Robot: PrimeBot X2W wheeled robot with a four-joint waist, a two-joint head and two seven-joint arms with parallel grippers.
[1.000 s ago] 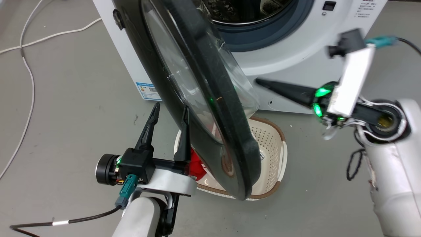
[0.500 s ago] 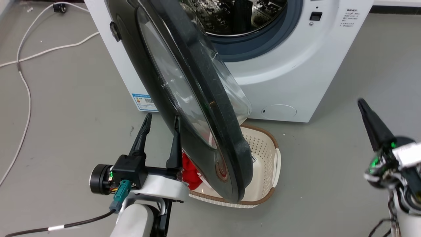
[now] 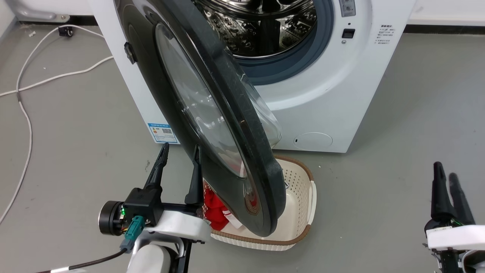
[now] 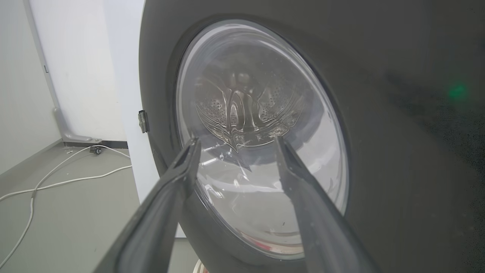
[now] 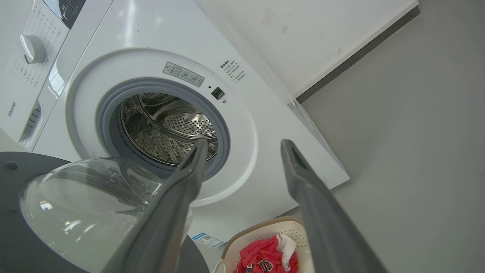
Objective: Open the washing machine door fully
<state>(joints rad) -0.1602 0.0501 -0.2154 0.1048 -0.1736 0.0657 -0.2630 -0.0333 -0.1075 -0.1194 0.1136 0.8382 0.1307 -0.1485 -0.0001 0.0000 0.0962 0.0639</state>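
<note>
We log the washing machine door (image 3: 223,113) swung out across frame centre, standing clear of the washing machine (image 3: 333,94) at top. Left gripper (image 3: 181,148), lower left: fingers spread, empty, just beside the door's outer face. Right gripper (image 3: 445,171), lower right: spread, empty.

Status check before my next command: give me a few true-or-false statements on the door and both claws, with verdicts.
1. The washing machine door is latched shut. False: it stands swung out, leaving the drum exposed.
2. The left claw is open, clasping nothing. True.
3. The right claw grips the door's rim. False: it is open and well apart from the door.
4. A basket holding red cloth sits on the floor beneath the door. True.
</note>
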